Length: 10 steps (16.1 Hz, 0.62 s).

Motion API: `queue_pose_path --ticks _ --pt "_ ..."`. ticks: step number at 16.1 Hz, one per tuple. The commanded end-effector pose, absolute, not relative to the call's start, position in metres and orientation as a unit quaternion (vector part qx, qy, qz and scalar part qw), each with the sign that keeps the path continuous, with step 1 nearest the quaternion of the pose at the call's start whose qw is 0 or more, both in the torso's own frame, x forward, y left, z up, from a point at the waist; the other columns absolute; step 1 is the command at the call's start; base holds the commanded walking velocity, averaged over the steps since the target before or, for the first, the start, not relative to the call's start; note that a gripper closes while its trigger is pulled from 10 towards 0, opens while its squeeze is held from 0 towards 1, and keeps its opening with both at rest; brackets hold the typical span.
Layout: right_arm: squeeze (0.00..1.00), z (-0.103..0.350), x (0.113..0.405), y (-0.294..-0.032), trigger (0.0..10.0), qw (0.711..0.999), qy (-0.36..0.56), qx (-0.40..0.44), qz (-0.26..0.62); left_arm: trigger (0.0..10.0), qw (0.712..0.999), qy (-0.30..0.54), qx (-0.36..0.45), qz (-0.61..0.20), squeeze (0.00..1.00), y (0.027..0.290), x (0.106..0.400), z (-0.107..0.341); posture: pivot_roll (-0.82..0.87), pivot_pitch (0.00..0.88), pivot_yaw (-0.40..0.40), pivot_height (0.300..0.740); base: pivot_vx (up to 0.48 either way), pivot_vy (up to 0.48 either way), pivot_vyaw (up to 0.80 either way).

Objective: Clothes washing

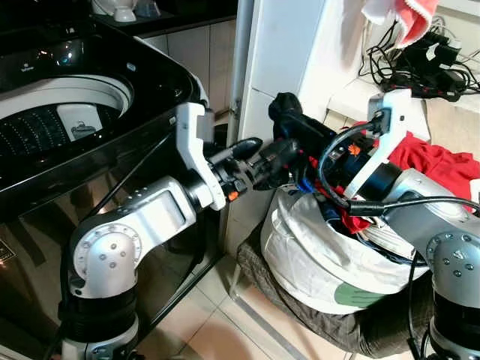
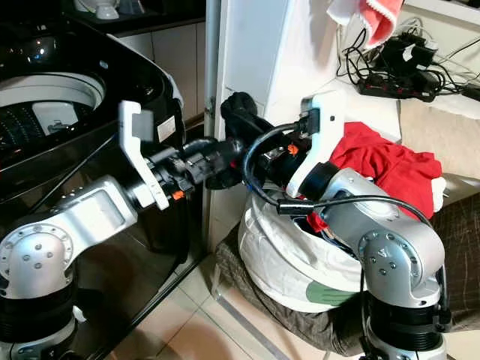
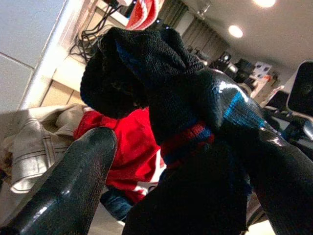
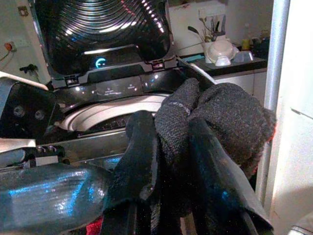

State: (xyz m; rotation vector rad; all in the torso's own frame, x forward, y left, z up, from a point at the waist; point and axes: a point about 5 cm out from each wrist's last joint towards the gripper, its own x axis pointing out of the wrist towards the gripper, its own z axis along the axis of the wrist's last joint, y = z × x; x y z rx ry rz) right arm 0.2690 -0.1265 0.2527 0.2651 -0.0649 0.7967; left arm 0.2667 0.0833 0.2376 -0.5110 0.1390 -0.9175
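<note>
No text can be read; the black glossy top-loading washing machine (image 4: 112, 88) shows an illegible control-panel print.

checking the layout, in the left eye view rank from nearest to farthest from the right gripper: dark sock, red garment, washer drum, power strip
1. dark sock, in its jaws.
2. red garment, on the laundry bag beside the arm.
3. Power strip on the shelf.
4. Washer drum at left.
</note>
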Motion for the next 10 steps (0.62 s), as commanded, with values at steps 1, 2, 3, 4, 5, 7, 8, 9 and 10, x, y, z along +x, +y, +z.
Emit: queue_pose_path --ticks 1,2,3,4,5,7,8,9,10 --pt "0.00 0.2623 0.2660 -0.1215 10.0 0.908 -0.056 0.109 0.401 10.0 0.861 0.061 -0.227 -0.452 0.00 0.0784 0.2638 0.2395 -0.05 0.000 -0.057 0.740 0.000 0.000 0.00" --pt "0.00 0.2616 0.2658 -0.1196 10.0 0.908 -0.056 0.104 0.403 10.0 0.856 0.059 -0.232 -0.458 0.00 0.0769 0.2629 0.2401 -0.05 0.000 -0.057 0.740 0.000 0.000 0.00" --pt "0.00 0.2618 0.2658 -0.1188 10.0 0.907 -0.058 0.104 0.404 10.0 0.857 0.062 -0.228 -0.458 0.00 0.0760 0.2630 0.2389 -0.05 0.000 -0.057 0.740 0.000 0.000 0.00" --pt "0.00 0.2625 0.2656 -0.1179 10.0 0.906 -0.061 0.105 0.405 10.0 0.860 0.066 -0.224 -0.453 0.00 0.0765 0.2641 0.2366 -0.05 0.000 -0.056 0.740 0.000 0.000 0.00" --pt "0.00 0.2631 0.2654 -0.1174 10.0 0.905 -0.063 0.108 0.407 4.0 0.866 0.062 -0.228 -0.441 0.00 0.0787 0.2675 0.2357 -0.05 0.000 -0.057 0.740 0.000 0.000 0.00" --pt "0.00 0.2626 0.2650 -0.1176 10.0 0.903 -0.064 0.118 0.409 0.2 0.867 0.043 -0.240 -0.434 0.00 0.0828 0.2715 0.2392 -0.05 0.000 -0.060 0.740 0.000 0.000 0.00" --pt "0.00 0.2622 0.2649 -0.1172 10.0 0.902 -0.064 0.118 0.410 0.0 0.867 0.042 -0.238 -0.436 0.00 0.0836 0.2713 0.2392 -0.05 0.000 -0.059 0.740 0.000 0.000 0.00" --pt "0.00 0.2624 0.2648 -0.1167 10.0 0.901 -0.064 0.119 0.412 0.0 0.864 0.042 -0.238 -0.441 0.00 0.0834 0.2705 0.2392 -0.05 0.000 -0.059 0.740 0.000 0.000 0.00" --pt "0.00 0.2625 0.2648 -0.1164 10.0 0.901 -0.065 0.120 0.413 0.0 0.863 0.042 -0.239 -0.444 0.00 0.0831 0.2701 0.2392 -0.05 0.000 -0.059 0.740 0.000 0.000 0.00"
